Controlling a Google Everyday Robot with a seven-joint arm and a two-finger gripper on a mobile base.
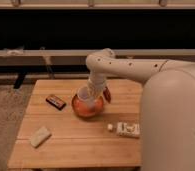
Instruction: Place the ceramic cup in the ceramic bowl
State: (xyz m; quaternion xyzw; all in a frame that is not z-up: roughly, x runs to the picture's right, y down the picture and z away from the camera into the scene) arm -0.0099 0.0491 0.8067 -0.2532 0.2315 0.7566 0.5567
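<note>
1. Fingers [92, 93] opening to release the cup [85, 96] at its upper right side, as far as can be made out; positioned directly over the bowl [86, 110].
2. Cup: white, tipped slightly, low over the back half of the bowl. Base seemingly below the rim line; cannot tell whether touching the bowl's floor.
3. Bowl: orange, near mid-bench [66, 150]. Dark bar [56, 102] near on its left, red oblong [107, 95] just beside its back right edge.
4. Risk, early release: if let go while tilted or unseated, likely to drop, tip and knock ceramic on ceramic; possible chip.
5. Risk, off-centre: set toward the back rim rather than the middle; could catch the rim and topple out toward the red oblong.
6. Risk, withdrawal: any drag on the cup's lip while lifting away likely to pull it over; any sideways push likely to slide the bowl on the smooth wood.
7. Arm: in from the right, upper link running level along the bench's back edge, elbow bent high above the bowl, forearm dropping steeply, wrist aimed down and a little left.
8. White bottle [127, 129] and pale block [40, 136] well apart from the work, toward the front.
</note>
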